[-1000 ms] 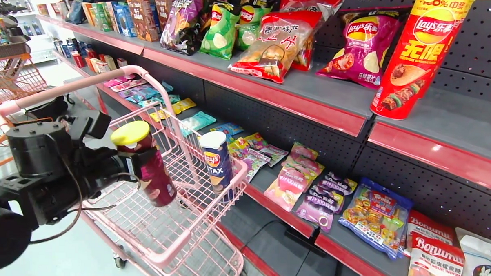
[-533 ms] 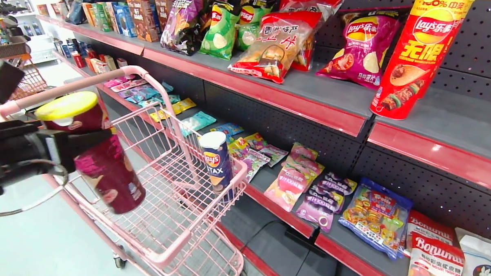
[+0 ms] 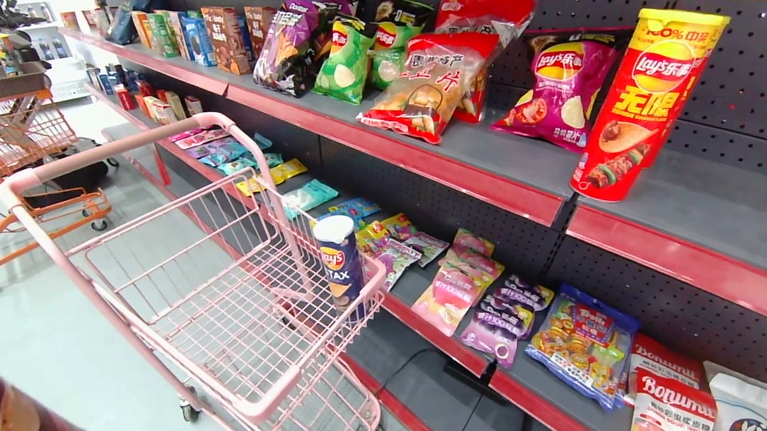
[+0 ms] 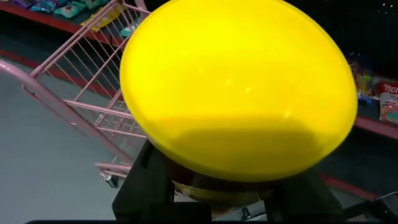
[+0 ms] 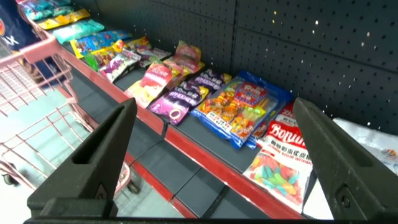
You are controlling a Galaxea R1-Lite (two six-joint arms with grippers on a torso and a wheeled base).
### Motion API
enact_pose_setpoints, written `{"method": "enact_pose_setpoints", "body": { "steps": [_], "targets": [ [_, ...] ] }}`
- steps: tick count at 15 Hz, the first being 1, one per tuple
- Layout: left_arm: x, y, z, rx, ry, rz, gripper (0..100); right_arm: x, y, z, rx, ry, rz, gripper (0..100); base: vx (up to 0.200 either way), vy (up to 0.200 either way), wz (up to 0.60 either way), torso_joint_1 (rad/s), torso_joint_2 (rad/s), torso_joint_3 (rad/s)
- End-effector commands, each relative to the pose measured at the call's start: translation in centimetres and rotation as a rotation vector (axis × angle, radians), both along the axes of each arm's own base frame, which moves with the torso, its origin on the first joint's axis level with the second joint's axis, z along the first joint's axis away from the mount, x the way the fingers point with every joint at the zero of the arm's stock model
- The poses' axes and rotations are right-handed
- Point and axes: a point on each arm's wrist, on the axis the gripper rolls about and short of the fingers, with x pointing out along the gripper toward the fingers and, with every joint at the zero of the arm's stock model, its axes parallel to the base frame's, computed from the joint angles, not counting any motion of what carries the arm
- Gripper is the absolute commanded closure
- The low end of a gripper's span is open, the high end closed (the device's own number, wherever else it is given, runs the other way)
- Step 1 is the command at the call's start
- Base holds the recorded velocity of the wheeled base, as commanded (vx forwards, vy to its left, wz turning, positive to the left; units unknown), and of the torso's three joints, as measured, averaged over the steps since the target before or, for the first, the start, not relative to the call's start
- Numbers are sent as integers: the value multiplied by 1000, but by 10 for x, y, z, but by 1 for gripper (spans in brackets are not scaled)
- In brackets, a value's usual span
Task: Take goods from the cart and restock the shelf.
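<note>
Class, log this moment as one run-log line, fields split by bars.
left gripper: shut on yellow-lidded can | right gripper: open, empty | pink cart: blue can upright inside | stage: held can not yet on shelf

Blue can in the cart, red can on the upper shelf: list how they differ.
The blue can has a white lid; the red can has a yellow one. The blue can stands in the pink cart; the red can stands on the upper shelf. Both are cylindrical snack cans standing on end.
</note>
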Motion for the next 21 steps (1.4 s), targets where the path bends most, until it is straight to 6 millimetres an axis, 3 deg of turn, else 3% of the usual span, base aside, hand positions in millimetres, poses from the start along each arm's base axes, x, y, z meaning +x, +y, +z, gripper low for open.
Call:
{"method": "enact_pose_setpoints", "body": {
  "steps": [1,12,15,21],
  "targets": [
    [-30,5,-22,26,-88,-2,100,0,0,0,1,1,1,0,0,0,0,124,-461,-315],
    [-13,4,-21,99,-40,43,100,0,0,0,1,1,2,0,0,0,0,205,-555,-353],
    [-9,4,-25,106,-48,73,100,0,0,0,1,3,1,0,0,0,-600,172,-422,-246],
    [-7,4,-28,155,-48,83,100,0,0,0,1,3,2,0,0,0,-600,23,-33,-21]
  ]
}}
